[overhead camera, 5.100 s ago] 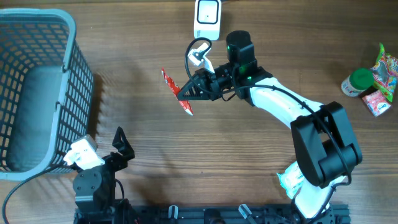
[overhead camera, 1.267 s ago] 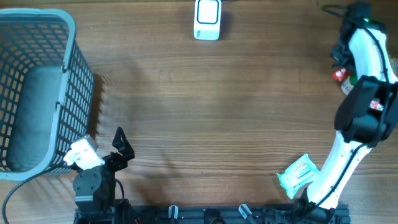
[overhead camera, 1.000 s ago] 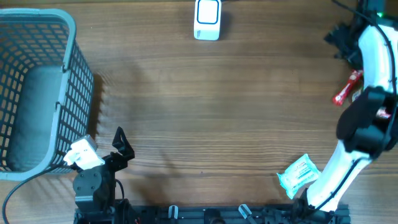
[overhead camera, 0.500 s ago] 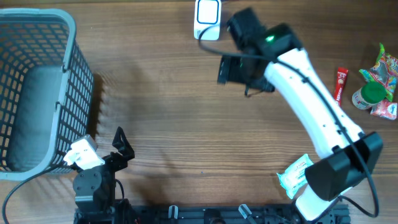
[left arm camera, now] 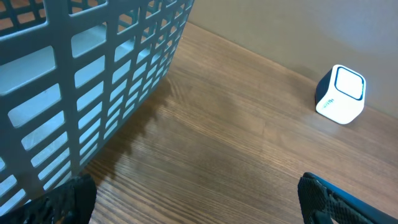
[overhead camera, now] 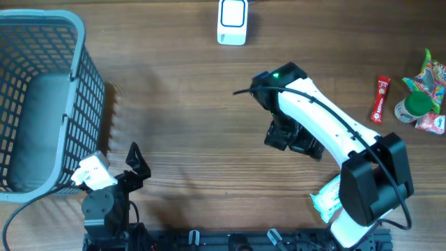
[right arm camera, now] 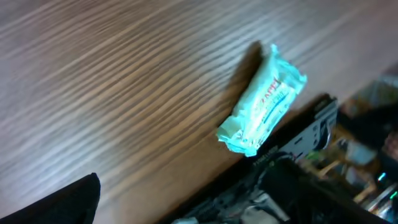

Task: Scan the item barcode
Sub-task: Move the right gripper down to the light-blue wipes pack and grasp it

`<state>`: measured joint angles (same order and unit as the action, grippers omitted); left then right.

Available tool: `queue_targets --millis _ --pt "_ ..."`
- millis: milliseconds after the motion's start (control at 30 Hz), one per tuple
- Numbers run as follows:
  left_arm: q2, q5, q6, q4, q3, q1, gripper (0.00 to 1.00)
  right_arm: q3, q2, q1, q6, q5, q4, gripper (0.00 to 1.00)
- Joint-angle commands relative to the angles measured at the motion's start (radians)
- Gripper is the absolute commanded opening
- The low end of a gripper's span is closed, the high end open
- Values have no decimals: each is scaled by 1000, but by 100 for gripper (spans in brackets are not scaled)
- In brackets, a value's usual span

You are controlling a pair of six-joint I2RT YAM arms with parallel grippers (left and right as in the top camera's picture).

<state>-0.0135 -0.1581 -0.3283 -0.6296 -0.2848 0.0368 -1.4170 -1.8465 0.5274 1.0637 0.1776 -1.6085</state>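
The white barcode scanner [overhead camera: 231,21] stands at the table's far edge, and the left wrist view shows the scanner [left arm camera: 340,93] too. A red stick packet [overhead camera: 380,99] lies flat at the right, free of both grippers. A teal wrapped packet [overhead camera: 326,196] lies at the front edge, partly under the right arm; in the right wrist view this teal packet [right arm camera: 264,102] is ahead of the jaws. My right gripper [overhead camera: 289,138] hangs open and empty over mid-table; one dark finger [right arm camera: 71,202] shows. My left gripper [left arm camera: 199,211] rests open and empty at the front left.
A grey mesh basket [overhead camera: 42,97] fills the left side, close beside the left gripper. A green-capped bottle [overhead camera: 411,106], a colourful packet [overhead camera: 433,75] and a pink item [overhead camera: 431,123] sit together at the right edge.
My right arm carried the red packet from the scanner to the right, let it go, and has swung back by the scanner to mid-table. The left arm has not moved.
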Motion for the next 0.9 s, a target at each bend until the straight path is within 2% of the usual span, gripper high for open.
queue_targets --millis 0,67,267,367,467,567,667,867 --pt "8 8 -5 3 3 5 100 88 26 -33 238 53 0 100" --pt "8 8 -5 3 3 5 100 182 38 -76 300 47 20 100" --pt "8 8 -5 3 3 5 100 453 152 -186 141 -140 335 100" --pt "8 8 -5 3 3 5 100 604 152 -213 144 -181 494 100" --pt "8 8 -5 3 3 5 100 720 153 -268 179 -194 570 100" --pt "8 8 -5 3 3 5 100 733 155 -295 165 -209 575 100" --pt "8 8 -5 3 3 5 100 665 200 -295 137 -223 508 100" --pt "8 8 -5 3 3 5 100 605 489 -295 152 -193 324 100"
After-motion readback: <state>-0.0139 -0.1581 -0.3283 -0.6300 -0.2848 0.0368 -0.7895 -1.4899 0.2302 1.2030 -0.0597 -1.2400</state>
